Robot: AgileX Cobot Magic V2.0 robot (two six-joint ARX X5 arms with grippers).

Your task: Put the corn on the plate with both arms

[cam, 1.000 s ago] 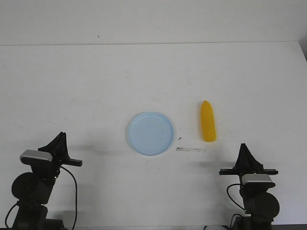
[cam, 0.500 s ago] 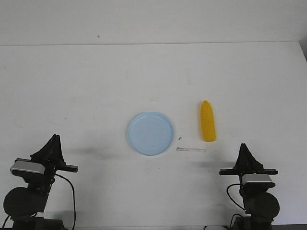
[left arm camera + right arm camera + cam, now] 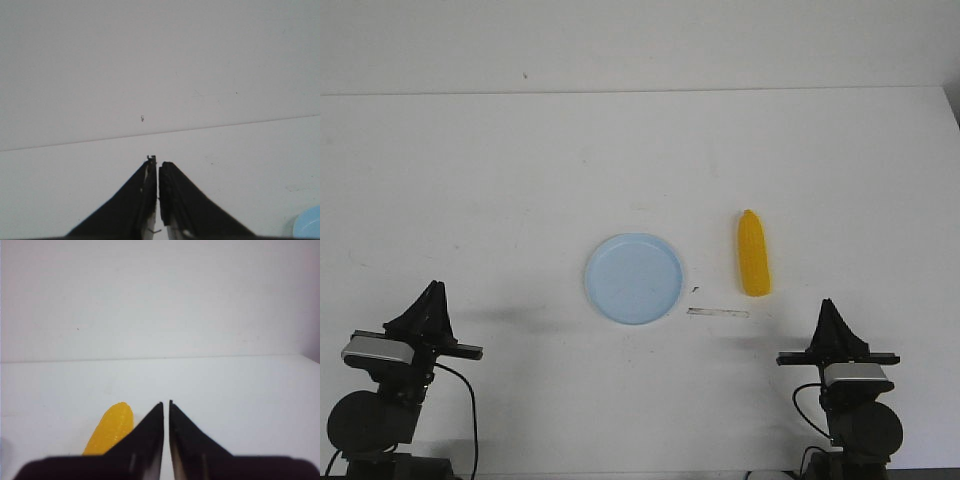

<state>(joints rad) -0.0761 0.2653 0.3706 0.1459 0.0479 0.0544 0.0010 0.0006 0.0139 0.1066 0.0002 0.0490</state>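
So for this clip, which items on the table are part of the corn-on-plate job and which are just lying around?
Part of the job:
- corn, lying right of the plate, not on it
- plate, nothing on it
- left gripper and right gripper, both shut, holding nothing

Just lying about:
- thin pale strip between plate and right arm
- small dark speck beside the plate rim

One corn point(image 3: 753, 254) lies on the counter point(image 3: 520, 180), a single yellow cob. One plate point(image 3: 634, 278) is there, round and pale blue. One thin pale strip point(image 3: 718, 313) lies on the counter, and one tiny dark speck point(image 3: 695, 290) beside it. Two arms are in view: one left arm point(image 3: 390, 390) and one right arm point(image 3: 850, 390). Each arm carries one gripper, so two in all: the left gripper point(image 3: 158, 167) and the right gripper point(image 3: 166, 406), each with two jaws.
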